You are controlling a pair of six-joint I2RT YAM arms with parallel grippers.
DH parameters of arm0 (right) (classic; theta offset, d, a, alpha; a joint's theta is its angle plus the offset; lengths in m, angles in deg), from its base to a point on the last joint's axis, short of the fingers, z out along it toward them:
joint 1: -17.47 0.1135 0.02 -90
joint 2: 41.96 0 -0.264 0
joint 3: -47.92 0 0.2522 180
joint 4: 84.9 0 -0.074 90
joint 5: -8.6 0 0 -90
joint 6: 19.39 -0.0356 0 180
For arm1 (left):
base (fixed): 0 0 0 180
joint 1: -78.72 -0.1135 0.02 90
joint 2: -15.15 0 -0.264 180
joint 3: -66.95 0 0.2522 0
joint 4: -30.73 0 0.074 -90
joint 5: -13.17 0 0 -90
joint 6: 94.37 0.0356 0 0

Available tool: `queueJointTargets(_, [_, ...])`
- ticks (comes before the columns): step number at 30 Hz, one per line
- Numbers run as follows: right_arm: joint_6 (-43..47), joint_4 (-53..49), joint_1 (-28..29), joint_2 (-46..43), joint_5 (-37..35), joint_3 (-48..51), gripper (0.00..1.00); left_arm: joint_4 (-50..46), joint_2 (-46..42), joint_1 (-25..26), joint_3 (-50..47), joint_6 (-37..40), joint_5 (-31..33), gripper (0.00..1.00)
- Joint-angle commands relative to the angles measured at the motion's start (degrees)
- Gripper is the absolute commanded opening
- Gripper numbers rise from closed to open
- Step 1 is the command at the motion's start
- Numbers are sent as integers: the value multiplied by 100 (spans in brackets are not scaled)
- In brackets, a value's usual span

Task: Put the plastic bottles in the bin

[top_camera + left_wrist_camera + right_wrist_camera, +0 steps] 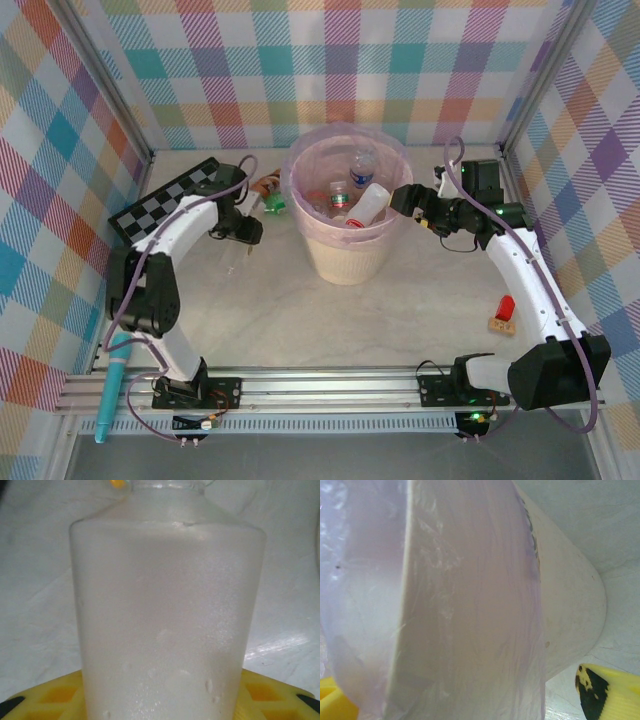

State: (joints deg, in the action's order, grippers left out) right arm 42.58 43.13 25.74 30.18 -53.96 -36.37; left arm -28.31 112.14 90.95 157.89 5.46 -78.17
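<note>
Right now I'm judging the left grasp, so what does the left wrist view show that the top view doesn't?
Wrist adds: a frosted bottle close up, yellow fingers tight against its sides. Top adds: the bin with bottles inside, the open right tool at its rim, a red block, a checkerboard. Shared: the left tool and the table.
</note>
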Motion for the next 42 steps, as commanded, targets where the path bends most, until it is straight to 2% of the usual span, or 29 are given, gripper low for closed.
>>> queueJointTargets(1, [160, -359, 16, -102, -81, -24, 96, -318, -672, -63, 244, -672, 266, 38])
queueJointTargets(5, [163, -345, 14, -137, -93, 2, 96, -321, -1539, -63, 323, -1232, 284, 36])
queueJointTargets(8, [163, -361, 16, -146, -91, -26, 96, -127, -2167, -26, 434, -1479, -285, 33])
queueJointTargets(12, [183, -422, 14, -185, -119, -33, 96, -75, -2655, 324, 1017, -1655, -538, 27])
queueJointTargets(16, [167, -434, 16, -239, -174, 9, 96, 572, -2868, 667, 1319, -2176, -986, 21])
queueJointTargets(20, [124, -406, 16, -246, -154, 38, 96, 1059, -2697, 1066, 1662, -2648, -1263, 20])
queueJointTargets(26, [105, -408, 16, -270, -160, 43, 96, 1776, -2251, 1865, 2029, -2615, -843, 19])
queueJointTargets(35, [65, -371, 18, -288, -135, 42, 96, 873, -514, 2565, 3524, -2495, -400, 18])
queueJointTargets(42, [79, -374, 16, -263, -158, 16, 96, 334, 44, 2784, 3675, -2461, 109, 22])
